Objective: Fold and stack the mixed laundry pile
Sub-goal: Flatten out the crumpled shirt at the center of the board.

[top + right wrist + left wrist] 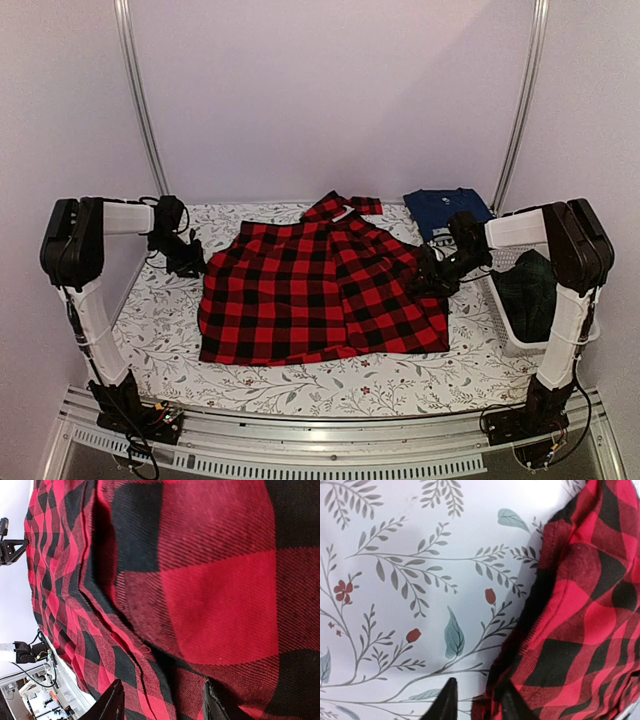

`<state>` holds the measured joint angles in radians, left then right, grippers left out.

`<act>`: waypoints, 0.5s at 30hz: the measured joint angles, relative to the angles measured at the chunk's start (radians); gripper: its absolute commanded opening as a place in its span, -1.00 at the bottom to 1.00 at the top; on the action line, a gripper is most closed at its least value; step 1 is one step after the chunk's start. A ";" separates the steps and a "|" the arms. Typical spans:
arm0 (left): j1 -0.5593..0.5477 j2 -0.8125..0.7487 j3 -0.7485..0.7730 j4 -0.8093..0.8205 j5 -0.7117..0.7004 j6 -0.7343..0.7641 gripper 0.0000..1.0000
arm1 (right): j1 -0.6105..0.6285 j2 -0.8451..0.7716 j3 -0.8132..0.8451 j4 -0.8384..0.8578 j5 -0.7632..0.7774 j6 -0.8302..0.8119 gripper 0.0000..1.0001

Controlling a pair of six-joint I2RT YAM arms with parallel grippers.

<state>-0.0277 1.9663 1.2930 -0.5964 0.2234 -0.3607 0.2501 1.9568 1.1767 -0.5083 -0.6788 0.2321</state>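
Red-black checked flannel shirt (pixel 320 290) spread flat mid-counter (pixel 160 345), collar toward far edge. Navy folded garment (pixel 445 208) at far right corner. Dark plaid garment (pixel 527 290) in white basket (pixel 503 325) at right edge. Left gripper (pixel 479 703) at shirt's left hem, tips narrowly apart; cannot tell if pinching cloth. Right gripper (pixel 162 700) spread wide over shirt's right side.

The red-and-black flannel shirt (pixel 215 610) is matt woven cloth with a fuzzy, ribbed nap. The floral table cloth (pixel 395 605) looks smooth and matt. The lattice basket (pixel 503 325) is white plastic.
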 measured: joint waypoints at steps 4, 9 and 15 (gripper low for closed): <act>-0.001 -0.010 0.005 0.008 0.031 0.013 0.16 | 0.006 -0.007 0.055 -0.016 0.021 -0.012 0.04; -0.008 -0.046 0.053 0.008 0.077 0.040 0.28 | 0.032 -0.069 0.171 -0.058 0.027 -0.008 -0.03; -0.109 -0.116 0.101 0.083 0.244 0.033 0.27 | 0.055 -0.095 0.188 -0.068 0.013 -0.004 -0.09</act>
<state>-0.1364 1.8507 1.3945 -0.5133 0.4671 -0.3275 0.3046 1.8614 1.3643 -0.5766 -0.6662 0.2279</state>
